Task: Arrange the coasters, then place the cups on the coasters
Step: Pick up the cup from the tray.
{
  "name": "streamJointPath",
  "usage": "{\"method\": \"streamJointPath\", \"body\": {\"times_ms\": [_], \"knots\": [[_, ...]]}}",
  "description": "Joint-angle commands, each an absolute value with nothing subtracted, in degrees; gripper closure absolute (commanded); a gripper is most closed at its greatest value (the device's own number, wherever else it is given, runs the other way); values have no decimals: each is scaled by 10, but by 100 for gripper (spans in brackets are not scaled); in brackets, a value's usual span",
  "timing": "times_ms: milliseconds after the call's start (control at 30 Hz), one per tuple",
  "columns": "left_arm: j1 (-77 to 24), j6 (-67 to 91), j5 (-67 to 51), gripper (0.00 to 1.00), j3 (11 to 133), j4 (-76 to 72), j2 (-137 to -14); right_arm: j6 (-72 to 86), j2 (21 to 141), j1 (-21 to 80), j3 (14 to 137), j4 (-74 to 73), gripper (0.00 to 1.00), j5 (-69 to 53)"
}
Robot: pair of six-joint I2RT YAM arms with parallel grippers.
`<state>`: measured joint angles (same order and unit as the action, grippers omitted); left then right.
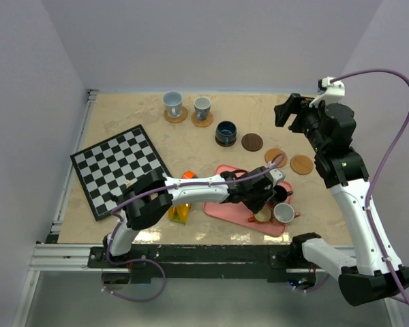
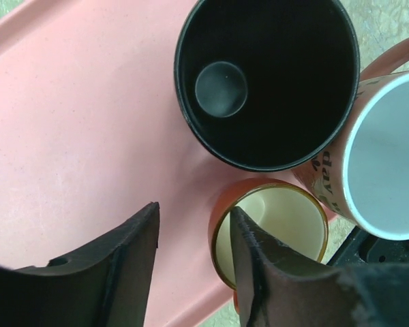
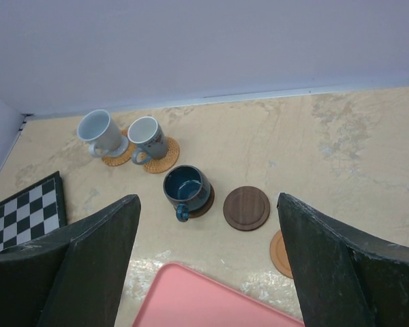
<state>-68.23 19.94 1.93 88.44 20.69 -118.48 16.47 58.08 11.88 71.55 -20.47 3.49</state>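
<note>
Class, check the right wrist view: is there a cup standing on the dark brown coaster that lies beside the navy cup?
No, the dark brown coaster lies bare, with the navy cup standing beside it.

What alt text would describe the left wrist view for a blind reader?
Looking straight down on a pink tray and three cups huddled together: a black cup, a smaller tan cup, and a grey-white cup with lettering at the right edge. Two dark fingers of the left gripper stand apart at the bottom, one overlapping the tan cup's rim.
</note>
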Motion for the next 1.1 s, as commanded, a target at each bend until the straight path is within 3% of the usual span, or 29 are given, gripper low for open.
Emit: {"method": "streamJointPath", "body": {"times_ms": [0,267,467,633,900,1067], "knots": [[-686,193,14,55,908,213,-1194,157,577,120,716,-200,14,41],[-686,200,10,76,884,204,-1182,159,574,119,710,-201,14,45],[-686,215,60,100,866,216,-1148,163,574,120,712,-200,12,65],[-671,260,154,100,828,220,-1065,174,563,120,703,-167,2,22],[-559,417,220,100,797,247,-940,216,577,120,686,-136,1,-97],[-492,456,245,100,862,311,-953,186,627,121,687,-205,19,-90]]}}
